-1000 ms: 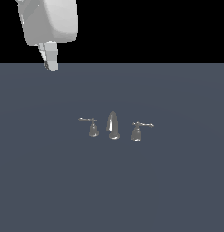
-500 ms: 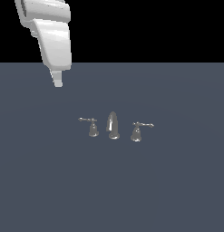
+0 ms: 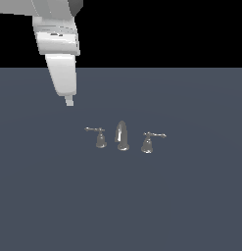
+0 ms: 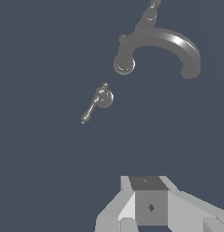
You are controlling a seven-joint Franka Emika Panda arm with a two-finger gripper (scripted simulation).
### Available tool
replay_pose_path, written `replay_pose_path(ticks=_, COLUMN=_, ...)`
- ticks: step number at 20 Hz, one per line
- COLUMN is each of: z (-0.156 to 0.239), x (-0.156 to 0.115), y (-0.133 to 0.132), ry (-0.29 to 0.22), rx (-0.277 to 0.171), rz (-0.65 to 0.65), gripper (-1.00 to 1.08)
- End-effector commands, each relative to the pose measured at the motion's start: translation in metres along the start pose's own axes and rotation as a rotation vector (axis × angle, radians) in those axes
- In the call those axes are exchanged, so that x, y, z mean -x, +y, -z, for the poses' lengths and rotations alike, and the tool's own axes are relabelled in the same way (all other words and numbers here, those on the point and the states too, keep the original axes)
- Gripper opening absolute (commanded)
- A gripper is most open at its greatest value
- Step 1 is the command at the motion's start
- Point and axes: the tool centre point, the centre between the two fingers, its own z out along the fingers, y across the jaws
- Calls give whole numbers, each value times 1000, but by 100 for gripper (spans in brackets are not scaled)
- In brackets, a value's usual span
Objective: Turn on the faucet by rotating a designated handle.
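The chrome faucet stands on the dark grey surface, with its tall curved spout (image 3: 122,136) in the middle. The handle (image 3: 100,138) is the smaller, duller one on the exterior view's left, its thin lever pointing left. The brighter lever handle (image 3: 148,142) is on the right. My gripper (image 3: 69,102) hangs above and to the left of the handle, apart from it, fingers together and empty. In the wrist view the handle (image 4: 102,97), the spout (image 4: 161,45) and my gripper (image 4: 148,199) show.
The flat dark grey surface (image 3: 191,196) spreads all around the faucet. The white arm (image 3: 56,44) comes down from the exterior view's upper left. The other handle shows at the edge of the wrist view (image 4: 151,12).
My gripper has come down and a little to the exterior view's right, closer to the handle. The faucet has not moved.
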Motion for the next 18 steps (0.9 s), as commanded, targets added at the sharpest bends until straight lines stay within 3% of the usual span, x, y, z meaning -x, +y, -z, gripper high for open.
replay_pose_path(ticks=1, z=-11, x=-4, y=-9, ry=1, rx=0, rz=-44, gripper=-100)
replay_pose_path(ticks=18, z=-95, x=-50, y=-72, ry=10, rx=10, rz=-399, gripper=-100)
